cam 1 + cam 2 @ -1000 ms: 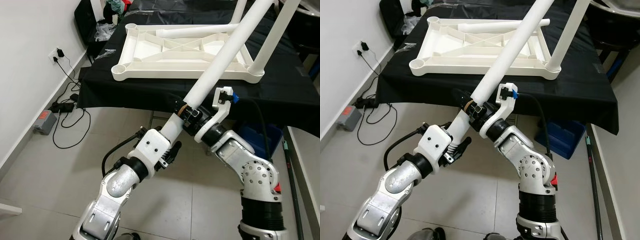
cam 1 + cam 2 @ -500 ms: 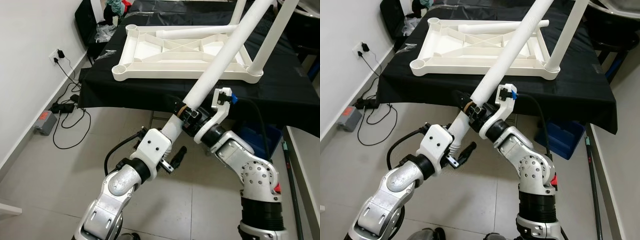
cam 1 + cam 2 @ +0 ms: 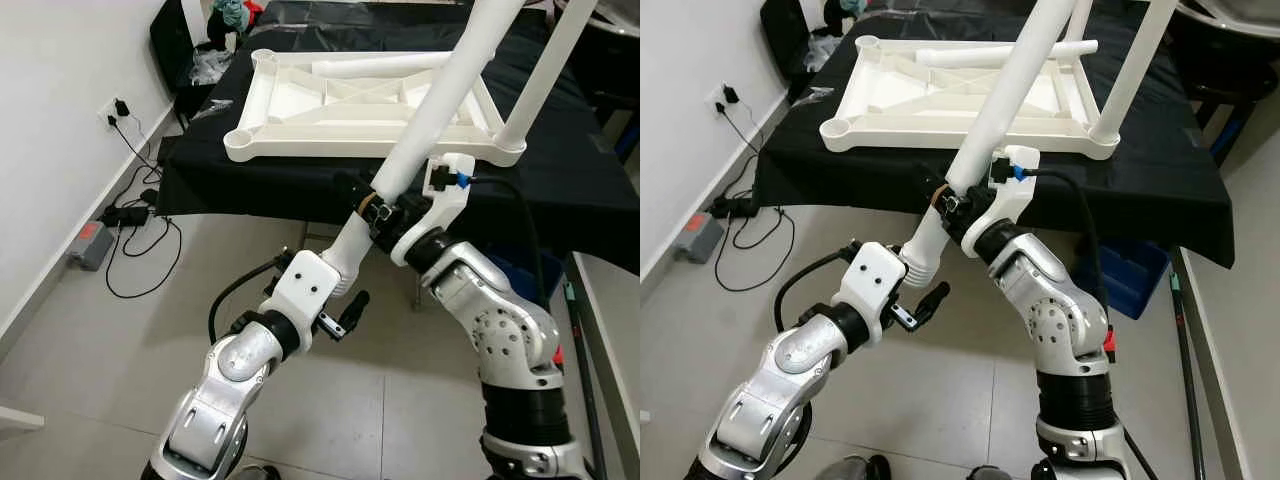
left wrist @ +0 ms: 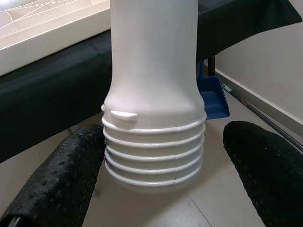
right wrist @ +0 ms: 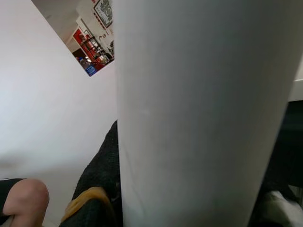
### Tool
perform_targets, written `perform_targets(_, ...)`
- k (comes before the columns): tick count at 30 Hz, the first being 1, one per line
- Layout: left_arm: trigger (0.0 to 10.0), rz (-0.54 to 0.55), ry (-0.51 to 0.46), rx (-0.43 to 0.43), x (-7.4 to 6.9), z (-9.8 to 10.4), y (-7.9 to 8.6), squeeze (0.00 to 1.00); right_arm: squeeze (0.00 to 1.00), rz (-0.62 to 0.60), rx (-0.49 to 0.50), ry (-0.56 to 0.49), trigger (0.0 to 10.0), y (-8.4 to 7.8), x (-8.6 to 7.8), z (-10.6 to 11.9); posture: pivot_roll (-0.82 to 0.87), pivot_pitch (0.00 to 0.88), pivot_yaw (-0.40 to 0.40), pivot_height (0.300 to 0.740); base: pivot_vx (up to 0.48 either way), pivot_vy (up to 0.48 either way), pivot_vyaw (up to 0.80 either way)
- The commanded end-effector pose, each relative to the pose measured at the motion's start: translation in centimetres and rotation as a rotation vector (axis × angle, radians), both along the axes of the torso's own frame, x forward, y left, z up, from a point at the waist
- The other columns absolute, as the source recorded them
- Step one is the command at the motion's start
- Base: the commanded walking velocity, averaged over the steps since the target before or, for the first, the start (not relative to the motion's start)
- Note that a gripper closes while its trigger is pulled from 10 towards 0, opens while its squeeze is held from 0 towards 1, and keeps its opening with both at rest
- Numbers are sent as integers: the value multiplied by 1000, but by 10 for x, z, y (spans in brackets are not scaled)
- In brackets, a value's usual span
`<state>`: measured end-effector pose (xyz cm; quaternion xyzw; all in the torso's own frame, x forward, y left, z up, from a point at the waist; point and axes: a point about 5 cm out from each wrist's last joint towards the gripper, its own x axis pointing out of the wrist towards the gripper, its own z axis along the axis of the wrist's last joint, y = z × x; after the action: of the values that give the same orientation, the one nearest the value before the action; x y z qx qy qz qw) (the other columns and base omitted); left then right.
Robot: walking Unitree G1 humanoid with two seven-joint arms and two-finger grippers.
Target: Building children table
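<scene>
The white table leg [image 3: 430, 120] rose steeply from between the two arms up past the top of the head views, its threaded end [image 4: 154, 161] low, near the left gripper [image 4: 156, 189]; that gripper's fingers [image 4: 57, 175] stood spread, one either side of the ribbed thread, and I could not tell whether either pad touched it; the leg was carried instead by the right gripper [image 3: 962, 205], which was pinched round the shaft just above the left arm's wrist; my reading was that the right arm held the weight while the left had let go to take a fresh hold or clear the thread for screwing in.

The upturned white tabletop [image 3: 300, 105] lay underside up on the black-draped table [image 3: 250, 175], with one leg [image 3: 545, 70] already standing in its near right corner socket and another leg [image 3: 385, 66] lying loose across its ribs; the near left socket [image 3: 241, 140] sat open, as did the far left one.

The held leg crossed above the tabletop's near edge, near the standing leg, so any swing to the right looked tight; leftward there was open floor beside the wall, where a power strip and cables [image 3: 130, 215] lay; a blue dustpan [image 4: 211, 101] rested on the floor under the table.
</scene>
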<state>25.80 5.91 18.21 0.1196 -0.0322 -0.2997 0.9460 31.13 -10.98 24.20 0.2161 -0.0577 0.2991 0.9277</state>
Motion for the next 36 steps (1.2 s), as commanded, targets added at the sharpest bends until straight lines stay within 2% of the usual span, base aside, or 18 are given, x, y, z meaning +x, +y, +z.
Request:
perform_targets(1, 10000, 14, 25, 6, 3, -3, 0, 0, 0, -19, -32, -32, 0, 5, -1, 0, 86, 187, -9, 740, 0, 0, 0)
perform_targets(7, 10000, 46, 13, 8, 8, -1, 3, 0, 0, -73, -75, -85, 0, 5, 0, 2, 86, 187, -7, 740, 0, 0, 0)
perform_targets(11, 10000, 111, 2, 16, 19, 4, 11, 0, 0, -150, -130, -158, 0, 5, -2, 5, 86, 189, -2, 740, 0, 0, 0)
perform_targets(22, 10000, 111, -9, 16, 26, 7, 9, 0, 0, -133, -125, -188, 0, 14, -7, 2, 87, 185, -3, 740, 0, 0, 0)
perform_targets(26, 10000, 82, -17, 25, 29, 6, 3, 0, 0, -114, -162, -227, 0, 22, -11, 0, 81, 183, -3, 740, 0, 0, 0)
perform_targets(36, 10000, 55, -13, 22, 28, 6, -2, 0, 0, -111, -196, -247, 0, 23, -11, -1, 81, 183, -9, 740, 0, 0, 0)
